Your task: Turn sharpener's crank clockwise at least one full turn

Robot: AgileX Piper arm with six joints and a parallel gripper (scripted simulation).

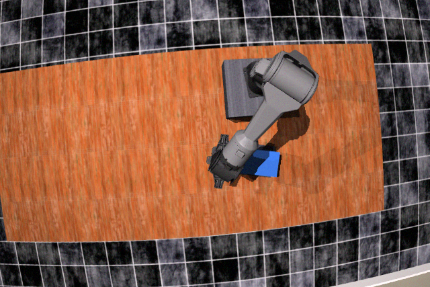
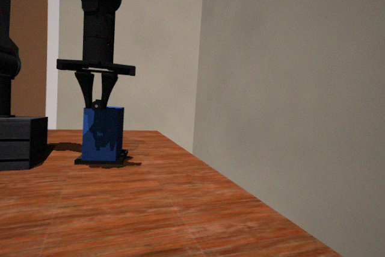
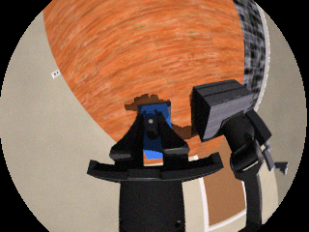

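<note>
My gripper [image 2: 97, 103] pinches the crank knob [image 2: 96, 105] at the sharpener's [image 2: 104, 142] top edge, left of frame centre; the crank's pivot, I judge, lies below it.

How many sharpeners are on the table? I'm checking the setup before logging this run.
1. The blue sharpener stands near the arm's base block, with the gripper shut on its crank knob. None seems hidden.
</note>
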